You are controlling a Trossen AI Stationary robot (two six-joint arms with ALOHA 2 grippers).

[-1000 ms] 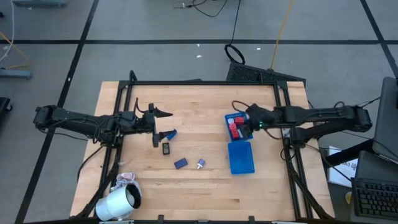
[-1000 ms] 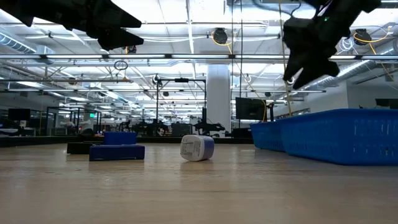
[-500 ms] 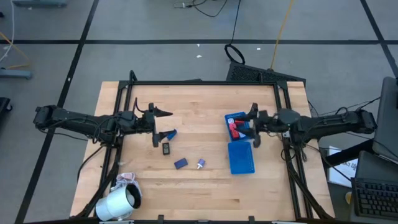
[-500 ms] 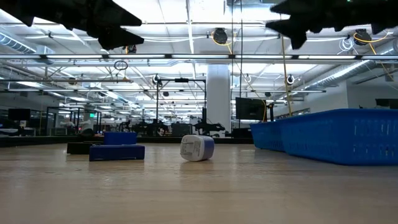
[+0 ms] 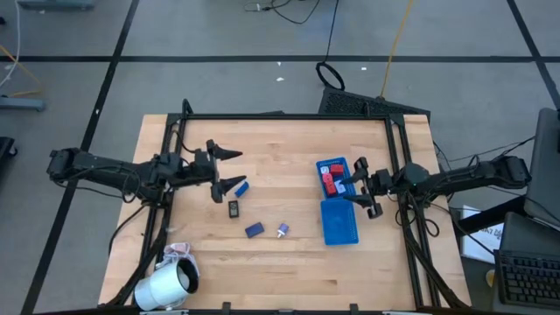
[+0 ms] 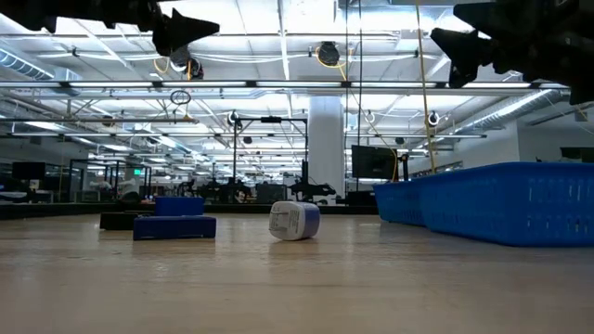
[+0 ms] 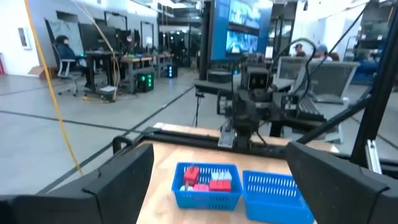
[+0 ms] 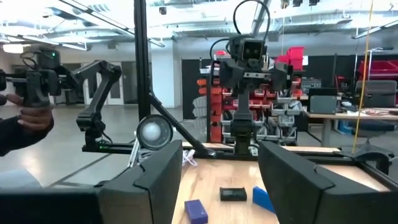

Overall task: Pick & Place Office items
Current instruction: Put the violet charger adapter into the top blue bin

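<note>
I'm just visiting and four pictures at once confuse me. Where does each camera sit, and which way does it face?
High view: above the table, looking straight down; both arms, left gripper and right gripper, both open.
Low view: at table-top height, looking level across; arms only as dark shapes overhead.
Left wrist view: on the left arm, facing across to the blue tray; own fingers frame it.
Right wrist view: on the right arm, facing the opposite arm.
Shared: the high and left wrist views both show the red pieces in the tray.

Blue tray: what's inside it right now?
In the blue tray, the far compartment holds several red pieces plus two white bits, piled together. The near section looks empty from above. Anything under the red pile is hidden.
</note>
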